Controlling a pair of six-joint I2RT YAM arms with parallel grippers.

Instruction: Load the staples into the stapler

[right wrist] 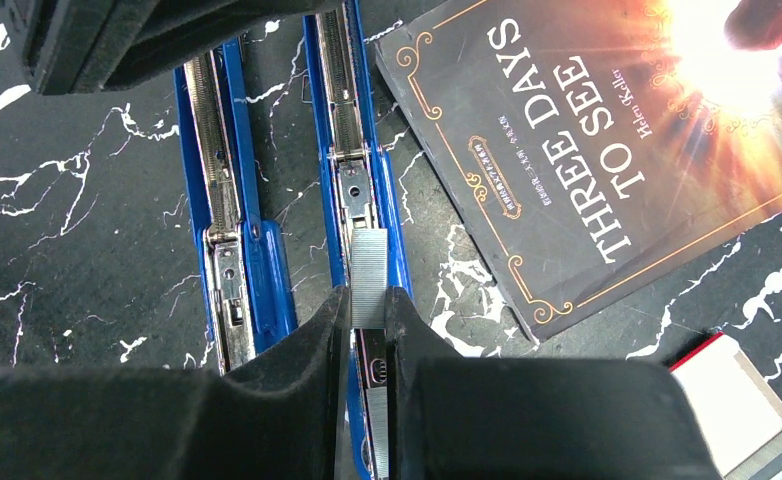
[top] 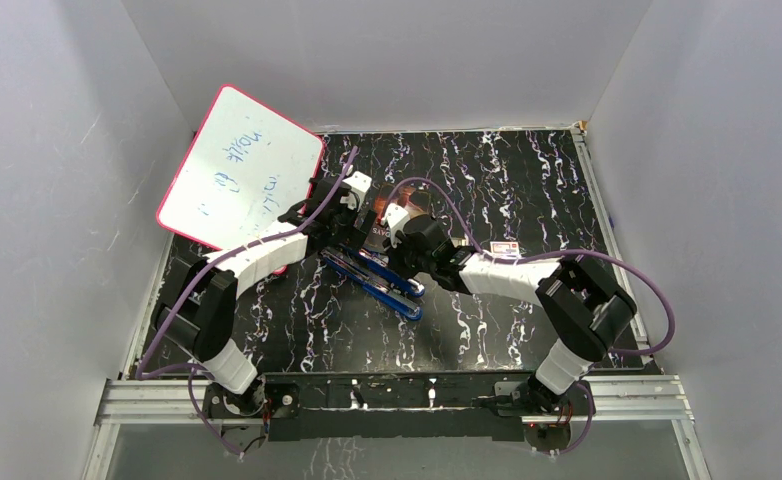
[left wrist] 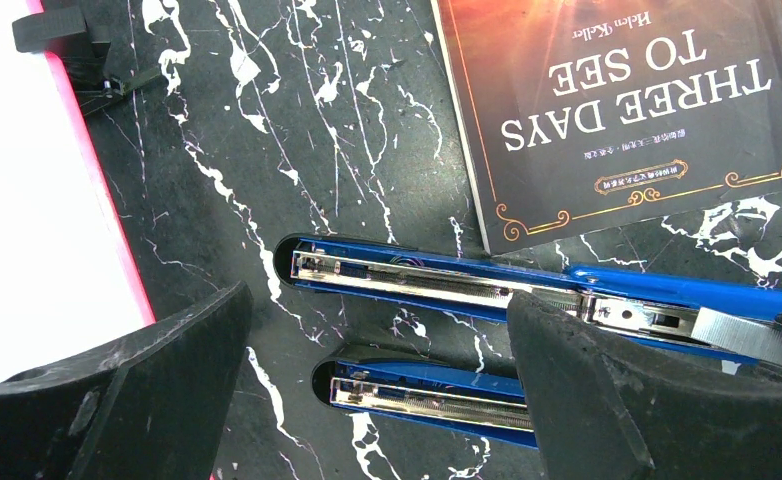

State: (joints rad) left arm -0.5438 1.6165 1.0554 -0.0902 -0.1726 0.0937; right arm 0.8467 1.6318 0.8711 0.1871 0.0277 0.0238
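Pinching the staples [right wrist: 368,275] between its fingertips [right wrist: 322,335], the right gripper [right wrist: 369,300] holds them just ahead, over the channel [right wrist: 344,110] of the open blue stapler [right wrist: 397,250]; the left gripper [left wrist: 382,385] hangs wide open, empty, above the stapler. Risk: a skewed strip may snag the channel wall and shove the unrestrained stapler.

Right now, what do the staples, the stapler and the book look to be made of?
The staples look like metal: a dull silvery-grey strip with fine ribbing across it. The stapler has a glossy blue shell, painted metal or plastic, I cannot tell which, around a shiny metal channel that catches the light. The book looks like a paper softcover with a smooth printed cover.
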